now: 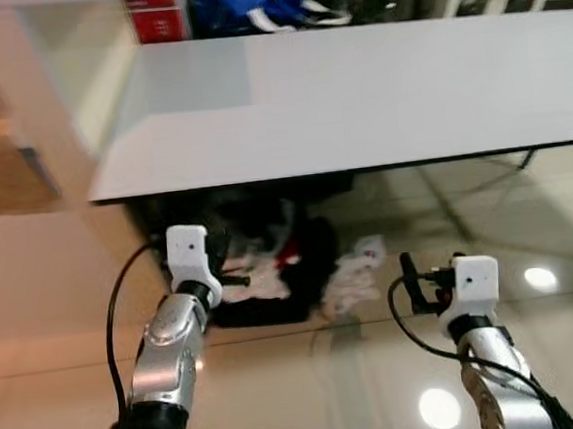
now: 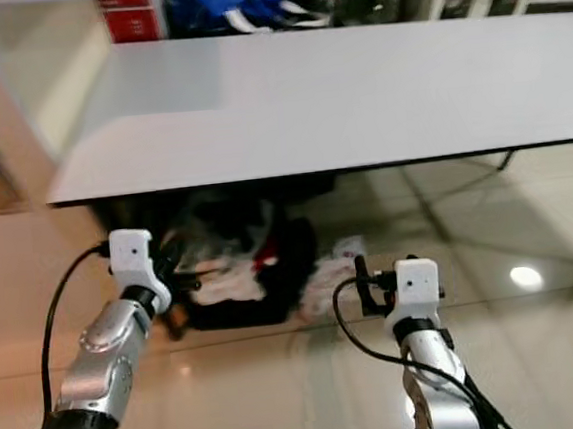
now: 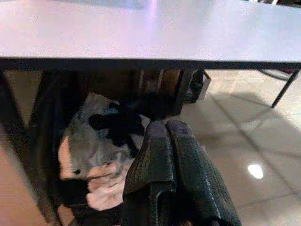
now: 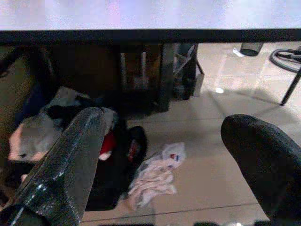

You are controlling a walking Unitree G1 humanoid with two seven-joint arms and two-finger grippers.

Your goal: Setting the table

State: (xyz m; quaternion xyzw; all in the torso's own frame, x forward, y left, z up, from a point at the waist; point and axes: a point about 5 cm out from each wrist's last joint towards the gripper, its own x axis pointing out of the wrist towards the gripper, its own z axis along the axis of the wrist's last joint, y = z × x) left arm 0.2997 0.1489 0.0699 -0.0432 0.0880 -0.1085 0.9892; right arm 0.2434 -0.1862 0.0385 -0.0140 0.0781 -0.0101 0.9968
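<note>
A large grey table (image 1: 357,98) stands in front of me with a bare top; its dark front edge (image 3: 150,63) runs across both wrist views. My left gripper (image 3: 165,136) is held before the table's front edge, its two black fingers pressed together with nothing between them. My right gripper (image 4: 162,155) is at the same height further right, its fingers (image 4: 70,160) spread wide apart and holding nothing. Both arms (image 1: 169,365) reach forward at about table height.
Under the table lies a dark bag with a pile of clothes (image 1: 261,267), and a crumpled white cloth (image 1: 357,269) on the glossy tiled floor. A table leg (image 3: 284,89) angles down at the right. Red and blue items (image 1: 248,2) sit beyond the far edge.
</note>
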